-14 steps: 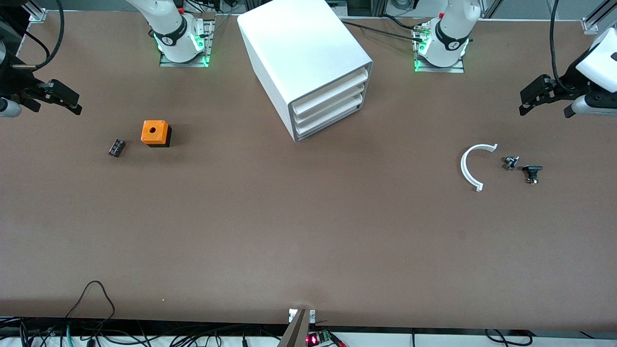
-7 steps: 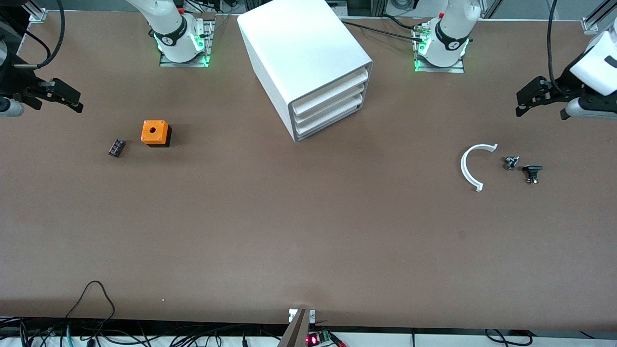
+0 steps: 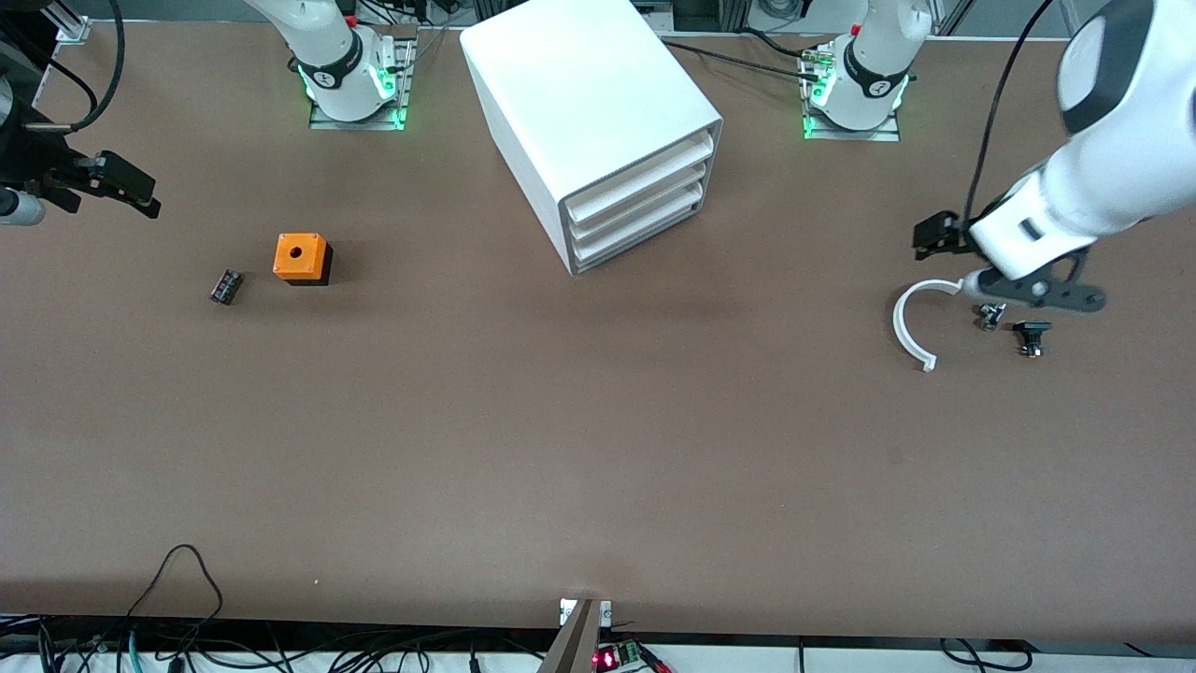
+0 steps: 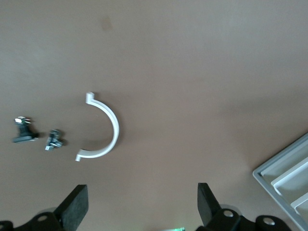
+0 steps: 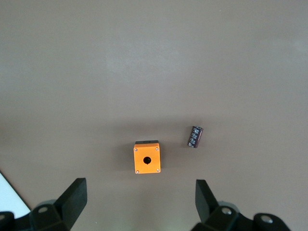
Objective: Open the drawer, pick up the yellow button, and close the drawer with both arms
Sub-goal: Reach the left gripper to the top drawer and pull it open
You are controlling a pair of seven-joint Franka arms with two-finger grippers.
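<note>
Left tool (image 3: 934,236) swung inward over table, fingers spread; right tool (image 3: 126,187) spread; drawer (image 3: 645,171) shut.

Drawer (image 3: 643,168): uppermost of three shallow white plastic trays in the large white box-shaped cabinet (image 3: 579,103); pushed fully in, its front flush with the two trays below. The cabinet stands skewed on the table, between the two arm bases, trays facing toward the left arm's end.

Button: not visible.

The left hand (image 3: 934,236) has swung in above the white arc (image 3: 908,322).
</note>
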